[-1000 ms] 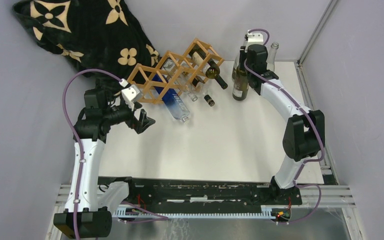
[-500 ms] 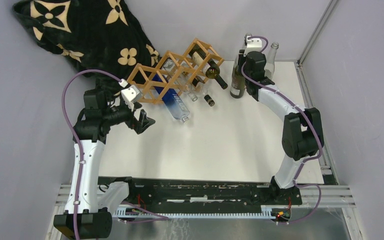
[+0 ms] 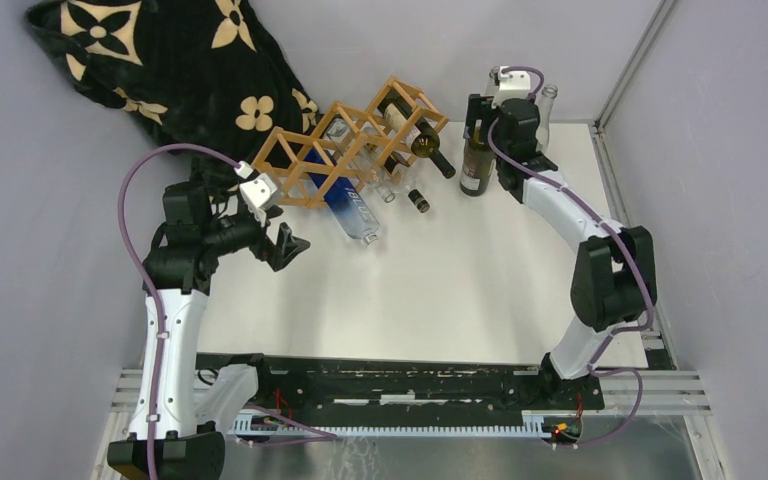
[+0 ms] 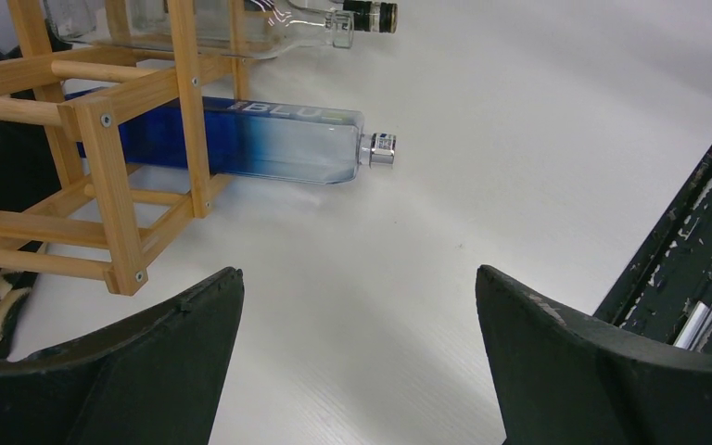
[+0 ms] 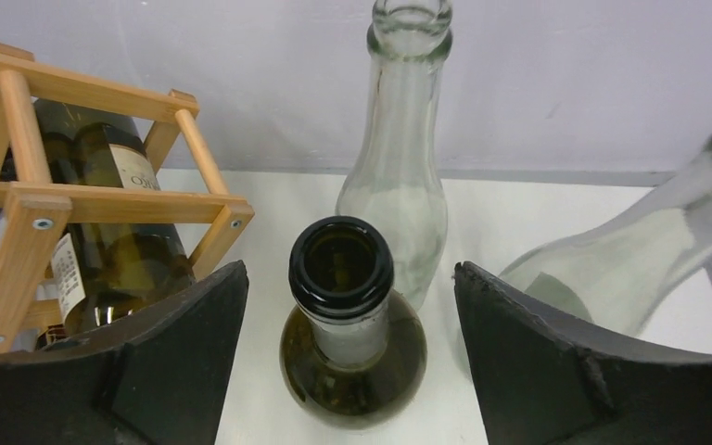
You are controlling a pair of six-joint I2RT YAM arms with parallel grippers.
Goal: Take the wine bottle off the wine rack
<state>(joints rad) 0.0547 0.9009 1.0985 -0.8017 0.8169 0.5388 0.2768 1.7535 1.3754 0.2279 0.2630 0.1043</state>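
- Your right hand [image 5: 350,278] is sitting open. Its fingers [image 5: 176,362] are standing either side of the wine bottle [image 5: 352,343], and from the wrist view neither one is touching the glass.
- The bottle is standing upright on the table [image 3: 460,280] at the far right, apart from the wine rack [image 5: 102,202]. I'd say the "off the rack" part is looking done for this one.
- The relation you're working with: the bottle's long axis is running straight up, with the neck centred between the fingers (mouth pointing right at the wrist camera).
- My guess is that backing away along that axis is what you're needing next, since going sideways is risking a tip-over.
- A clear bottle [image 5: 399,167] is crowding in just behind it, and a second clear bottle [image 5: 630,250] is sitting off to the right.
- Your left hand [image 4: 357,278] is hanging open too, down by the blue bottle [image 4: 241,139] at the rack's near end and well apart from the wine bottle. The right arm is the nearer one.
- The rack is holding a dark labelled bottle [image 5: 120,241] in its end cell.
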